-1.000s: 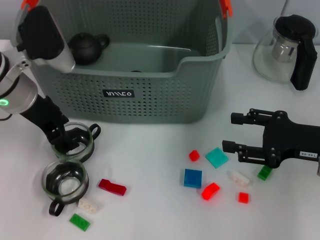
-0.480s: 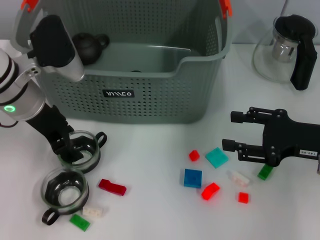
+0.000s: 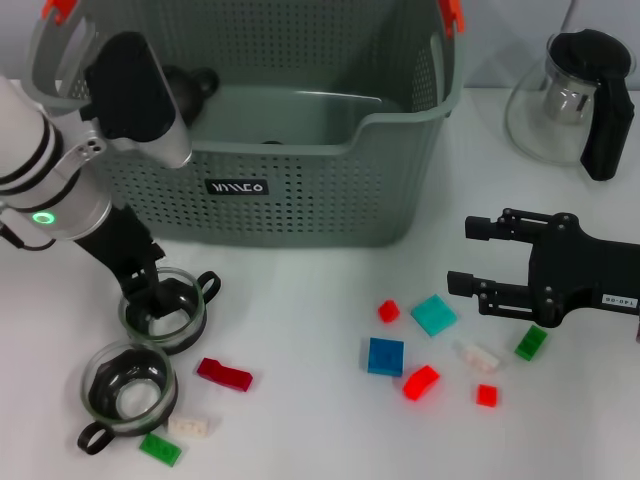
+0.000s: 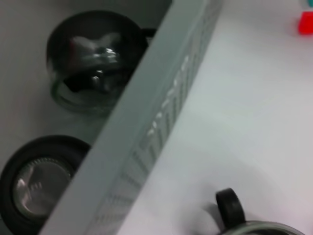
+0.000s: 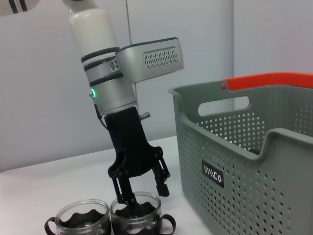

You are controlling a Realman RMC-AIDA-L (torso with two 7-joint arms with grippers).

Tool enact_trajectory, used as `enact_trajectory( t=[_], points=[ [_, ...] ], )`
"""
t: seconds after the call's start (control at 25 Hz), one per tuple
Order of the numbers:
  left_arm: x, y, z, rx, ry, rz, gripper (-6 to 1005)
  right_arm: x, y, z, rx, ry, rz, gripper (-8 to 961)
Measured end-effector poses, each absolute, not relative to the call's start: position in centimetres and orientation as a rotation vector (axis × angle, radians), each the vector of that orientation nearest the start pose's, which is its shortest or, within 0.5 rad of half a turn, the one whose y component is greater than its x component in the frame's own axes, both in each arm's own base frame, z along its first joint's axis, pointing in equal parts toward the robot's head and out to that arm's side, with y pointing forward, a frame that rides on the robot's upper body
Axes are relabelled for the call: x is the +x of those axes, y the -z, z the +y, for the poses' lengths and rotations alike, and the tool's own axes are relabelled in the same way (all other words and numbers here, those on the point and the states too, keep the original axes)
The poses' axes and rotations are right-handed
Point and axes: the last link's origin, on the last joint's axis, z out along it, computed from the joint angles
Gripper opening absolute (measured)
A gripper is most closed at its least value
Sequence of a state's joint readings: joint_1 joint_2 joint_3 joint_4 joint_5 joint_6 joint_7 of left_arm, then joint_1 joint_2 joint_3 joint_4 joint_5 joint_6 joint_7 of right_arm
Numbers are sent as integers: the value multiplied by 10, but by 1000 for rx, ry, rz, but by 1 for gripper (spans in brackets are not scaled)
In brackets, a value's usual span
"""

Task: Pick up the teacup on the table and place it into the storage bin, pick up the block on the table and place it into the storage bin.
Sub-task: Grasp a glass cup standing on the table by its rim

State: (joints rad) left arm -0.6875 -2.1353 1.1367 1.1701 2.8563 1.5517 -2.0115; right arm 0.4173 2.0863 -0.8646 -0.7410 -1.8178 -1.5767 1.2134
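Two glass teacups stand at the front left. My left gripper [image 3: 148, 290] is down on the farther teacup [image 3: 168, 312], its fingers [image 5: 121, 196] spread apart at the rim and touching it. This teacup [image 5: 137, 210] rests on the table against the nearer teacup [image 3: 128, 385]. The grey storage bin [image 3: 300, 190] stands behind them. Several blocks lie on the table: a red one [image 3: 225, 374] beside the cups, a blue one [image 3: 385, 356] and a teal one [image 3: 433, 314] further right. My right gripper [image 3: 472, 258] hovers open over the right-hand blocks, holding nothing.
A dark teacup [image 3: 195, 82] sits inside the bin, partly hidden by my left arm. A glass pot with a black handle [image 3: 575, 95] stands at the back right. White [image 3: 190, 427] and green [image 3: 160, 448] blocks lie near the front edge.
My left gripper moved right and toward me, and the farther teacup slid with it. The nearer teacup and the white block were shoved toward the front edge. The right arm barely moved.
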Motion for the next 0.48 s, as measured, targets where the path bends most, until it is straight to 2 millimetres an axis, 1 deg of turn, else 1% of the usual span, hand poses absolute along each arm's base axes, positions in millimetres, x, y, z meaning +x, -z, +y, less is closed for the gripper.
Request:
enact_trajectory(
  t=[0.2, 0.48],
  points=[
    [-222, -7, 371, -2699, -778, -470, 674, 259, 1, 309, -2734, -748, 345, 740],
    [-228, 0, 373, -2674, -811, -494, 669, 259, 1, 309, -2733, -747, 345, 740]
  ],
)
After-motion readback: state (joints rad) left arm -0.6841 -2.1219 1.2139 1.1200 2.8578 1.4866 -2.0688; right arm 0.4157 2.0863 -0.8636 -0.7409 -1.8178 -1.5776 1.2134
